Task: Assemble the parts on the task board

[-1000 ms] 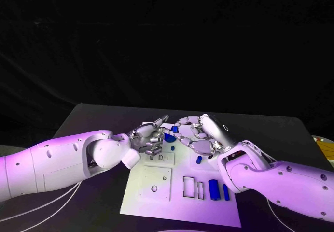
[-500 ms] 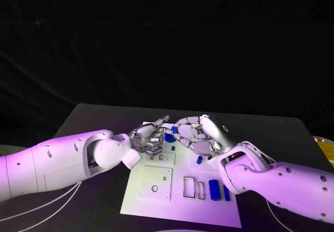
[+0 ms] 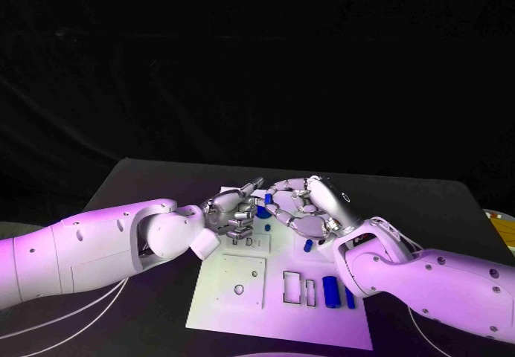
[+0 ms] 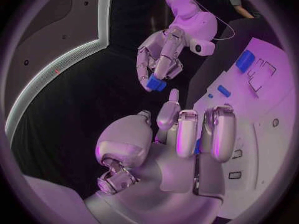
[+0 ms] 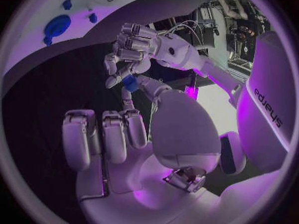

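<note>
The board (image 3: pixel 231 297) lies mid-table, most parts (image 3: pixel 330 291) resting at its near right. Both hands meet above its far edge. The right hand (image 3: pixel 306 206) pinches a blue part (image 4: pixel 154 83) in its fingertips, just right of the left hand (image 3: pixel 231 216), whose fingers come close to the same piece.

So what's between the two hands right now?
One blue part, at the fingertips of left hand and right hand; head and both wrist views show it.
</note>
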You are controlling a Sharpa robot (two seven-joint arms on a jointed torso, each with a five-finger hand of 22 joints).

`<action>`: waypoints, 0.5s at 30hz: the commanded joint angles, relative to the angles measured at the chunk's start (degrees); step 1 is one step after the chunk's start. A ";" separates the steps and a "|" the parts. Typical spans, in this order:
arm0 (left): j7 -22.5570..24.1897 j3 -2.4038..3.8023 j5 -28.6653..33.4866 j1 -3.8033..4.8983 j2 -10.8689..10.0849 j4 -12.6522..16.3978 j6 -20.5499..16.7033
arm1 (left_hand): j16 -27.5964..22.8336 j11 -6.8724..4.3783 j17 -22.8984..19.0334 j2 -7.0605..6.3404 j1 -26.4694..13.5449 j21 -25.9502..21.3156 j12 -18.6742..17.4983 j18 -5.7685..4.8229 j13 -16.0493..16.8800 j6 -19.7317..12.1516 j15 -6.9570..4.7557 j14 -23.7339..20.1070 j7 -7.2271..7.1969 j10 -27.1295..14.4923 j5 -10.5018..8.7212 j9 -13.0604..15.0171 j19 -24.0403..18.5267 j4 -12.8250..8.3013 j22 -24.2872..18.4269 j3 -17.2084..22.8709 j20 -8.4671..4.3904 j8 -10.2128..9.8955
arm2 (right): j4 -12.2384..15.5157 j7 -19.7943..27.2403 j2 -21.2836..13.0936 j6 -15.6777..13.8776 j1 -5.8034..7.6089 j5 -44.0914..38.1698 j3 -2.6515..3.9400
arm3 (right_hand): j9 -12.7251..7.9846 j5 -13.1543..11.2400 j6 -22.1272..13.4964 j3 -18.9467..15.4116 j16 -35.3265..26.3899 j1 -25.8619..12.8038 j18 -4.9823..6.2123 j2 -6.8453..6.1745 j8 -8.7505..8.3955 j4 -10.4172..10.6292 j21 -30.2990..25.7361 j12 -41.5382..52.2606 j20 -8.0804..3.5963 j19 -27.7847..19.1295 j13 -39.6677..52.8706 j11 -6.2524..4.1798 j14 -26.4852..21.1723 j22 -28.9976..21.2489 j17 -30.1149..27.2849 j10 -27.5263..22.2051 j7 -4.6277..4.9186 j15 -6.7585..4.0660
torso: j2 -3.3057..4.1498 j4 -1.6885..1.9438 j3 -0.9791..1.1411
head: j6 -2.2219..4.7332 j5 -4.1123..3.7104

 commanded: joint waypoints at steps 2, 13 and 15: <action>0.24 0.05 0.01 0.05 0.15 0.12 1.12 | 0.25 0.07 15.09 -0.14 0.19 0.26 0.16 -0.56 0.24 1.03 0.09 5.96 -0.22 0.25 0.01 0.27 0.45 0.12 6.38 -0.13 0.32 0.51 | -0.71 -0.04 0.49 0.80 -0.09 -0.21 -0.03 | 0.05 0.21 0.70 0.06 0.24 0.33 -0.38 0.16 0.36 0.20 0.02 -0.11 -0.58 4.32 6.74 0.11 5.87 13.55 15.08 0.09 -0.43 -0.43 | 0.06 0.08 0.03 | -0.07 0.04; 0.52 0.05 0.10 0.06 0.02 -0.25 1.60 | 0.25 -0.08 15.09 -0.14 0.19 0.33 0.23 -0.59 0.48 1.58 -0.03 5.96 -0.39 0.38 0.02 0.43 0.54 0.13 6.54 -0.11 0.25 0.65 | -1.15 -0.54 0.81 1.33 -0.23 -1.00 -0.07 | 0.05 0.22 0.69 0.07 0.24 0.35 -0.40 0.15 0.36 0.20 0.12 -0.17 -0.58 4.36 6.66 0.11 5.87 13.59 15.08 0.02 -0.43 -0.43 | 0.00 -0.03 0.03 | -0.28 0.18; 0.53 0.05 0.11 0.06 -0.02 -0.32 1.59 | 0.25 -0.08 15.09 -0.14 0.19 0.33 0.23 -0.59 0.48 1.58 -0.03 5.96 -0.39 0.38 0.02 0.43 0.54 0.13 6.54 -0.11 0.25 0.65 | -1.16 -0.57 0.79 1.33 -0.24 -1.05 -0.07 | 0.05 0.22 0.69 0.07 0.24 0.35 -0.40 0.15 0.36 0.20 0.12 -0.17 -0.58 4.36 6.66 0.11 5.87 13.59 15.08 0.02 -0.43 -0.43 | -0.02 -0.03 0.02 | -0.29 0.15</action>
